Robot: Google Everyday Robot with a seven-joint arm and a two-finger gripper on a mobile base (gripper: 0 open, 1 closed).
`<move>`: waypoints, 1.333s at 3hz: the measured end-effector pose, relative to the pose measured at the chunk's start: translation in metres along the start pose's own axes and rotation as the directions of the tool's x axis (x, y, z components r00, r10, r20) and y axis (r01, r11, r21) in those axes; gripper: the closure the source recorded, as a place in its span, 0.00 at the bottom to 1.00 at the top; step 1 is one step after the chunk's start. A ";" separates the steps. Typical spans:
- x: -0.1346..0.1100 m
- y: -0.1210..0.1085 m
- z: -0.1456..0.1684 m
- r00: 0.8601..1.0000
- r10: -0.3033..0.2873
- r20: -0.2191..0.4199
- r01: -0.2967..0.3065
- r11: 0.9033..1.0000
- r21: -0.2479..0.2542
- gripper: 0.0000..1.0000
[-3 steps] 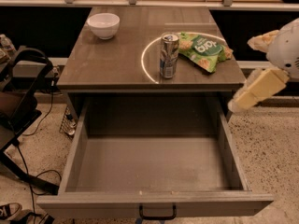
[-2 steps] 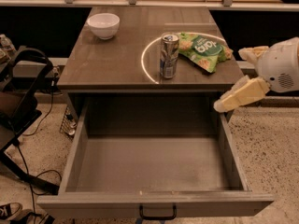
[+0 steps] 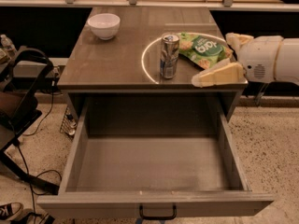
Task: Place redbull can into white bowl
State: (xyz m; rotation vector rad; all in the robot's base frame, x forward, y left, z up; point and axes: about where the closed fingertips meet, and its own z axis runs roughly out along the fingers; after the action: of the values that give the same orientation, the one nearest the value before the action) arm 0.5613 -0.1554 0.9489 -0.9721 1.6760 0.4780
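End effector (image 3: pixel 211 59), fingers (image 3: pixel 219 73) apart, at snack bag (image 3: pixel 203 48) beside redbull can (image 3: pixel 169 56)

The redbull can (image 3: pixel 169 56) is shiny metal, the white bowl (image 3: pixel 103 25) glossy ceramic, the desk (image 3: pixel 117 62) smooth, sheeny wood-grain. The matt cream plastic claw (image 3: pixel 210 59) hovers at the desk's right edge.

Claw (image 3: pixel 210 59) at table (image 3: pixel 117 59) right, arm (image 3: pixel 280 59) cropped; bag (image 3: pixel 203 48) corner probably hidden.

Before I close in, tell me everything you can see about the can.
The can is tall, slim, silver-and-blue metal with a silver top. It stands upright on the table near the front edge, inside a bright ring. The green bag lies just right. The claw, open, hangs right of the can, not touching.
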 end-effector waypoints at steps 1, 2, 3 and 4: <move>-0.005 0.009 0.031 0.999 0.017 0.043 -0.015 0.999 -0.041 0.00; 0.002 0.004 0.098 0.991 0.064 0.121 -0.056 0.996 -0.075 0.00; 0.006 -0.011 0.150 0.977 0.096 0.189 -0.086 0.994 -0.059 0.00; 0.010 -0.022 0.187 0.963 0.108 0.248 -0.101 0.994 -0.041 0.25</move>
State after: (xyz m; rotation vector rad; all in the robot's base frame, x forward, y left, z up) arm 0.6904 -0.0356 0.8816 -0.8088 1.4997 0.6681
